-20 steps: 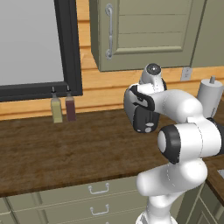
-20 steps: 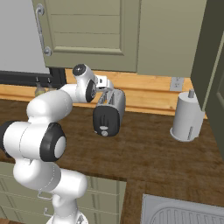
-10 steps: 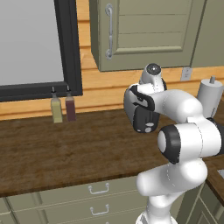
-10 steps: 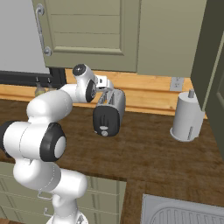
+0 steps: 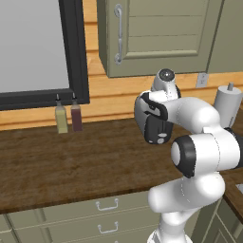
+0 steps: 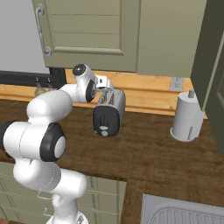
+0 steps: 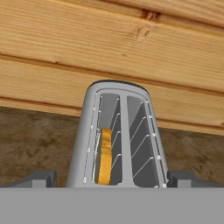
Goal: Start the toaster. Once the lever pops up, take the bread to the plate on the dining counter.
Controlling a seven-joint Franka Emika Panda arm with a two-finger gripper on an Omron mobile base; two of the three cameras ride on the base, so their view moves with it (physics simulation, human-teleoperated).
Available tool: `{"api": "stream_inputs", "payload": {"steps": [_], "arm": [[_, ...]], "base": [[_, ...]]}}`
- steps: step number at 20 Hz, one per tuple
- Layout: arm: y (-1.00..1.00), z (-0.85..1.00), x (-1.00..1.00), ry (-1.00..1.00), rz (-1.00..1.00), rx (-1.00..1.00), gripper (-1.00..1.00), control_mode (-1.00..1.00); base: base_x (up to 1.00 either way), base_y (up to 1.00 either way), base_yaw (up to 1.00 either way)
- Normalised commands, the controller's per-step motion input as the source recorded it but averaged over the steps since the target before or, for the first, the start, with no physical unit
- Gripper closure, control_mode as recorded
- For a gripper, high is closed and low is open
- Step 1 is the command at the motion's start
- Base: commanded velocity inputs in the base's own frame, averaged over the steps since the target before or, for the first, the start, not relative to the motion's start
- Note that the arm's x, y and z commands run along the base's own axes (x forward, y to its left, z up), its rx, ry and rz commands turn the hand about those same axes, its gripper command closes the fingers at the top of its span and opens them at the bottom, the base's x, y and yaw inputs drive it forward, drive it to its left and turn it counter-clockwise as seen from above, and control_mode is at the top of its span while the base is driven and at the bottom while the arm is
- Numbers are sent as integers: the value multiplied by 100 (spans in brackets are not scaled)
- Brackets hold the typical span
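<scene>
I see the end effector [image 7: 112,178] spread wide, empty, fingertips [image 7: 40,178] either side of the toaster [image 7: 119,138]. Toaster sits on the brown worktop [image 6: 148,151] by the wooden back wall. Bread [image 7: 104,155] stands upright in its left slot, as the hand view shows it.

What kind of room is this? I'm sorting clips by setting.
Most likely a kitchen: a toaster sits on a wooden counter, with wall cabinets above and a sink nearby.
</scene>
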Motion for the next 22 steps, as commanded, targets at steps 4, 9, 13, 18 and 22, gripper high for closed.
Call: {"api": "stream_inputs", "payload": {"steps": [4, 9, 13, 18, 22], "arm": [[0, 0, 0, 0, 0, 0, -100, -100], [0, 0, 0, 0, 0, 0, -100, -100], [0, 0, 0, 0, 0, 0, -100, -100], [0, 0, 0, 0, 0, 0, -100, -100], [0, 0, 0, 0, 0, 0, -100, -100]], "base": [[0, 0, 0], [0, 0, 0], [0, 0, 0], [0, 0, 0], [0, 0, 0]]}}
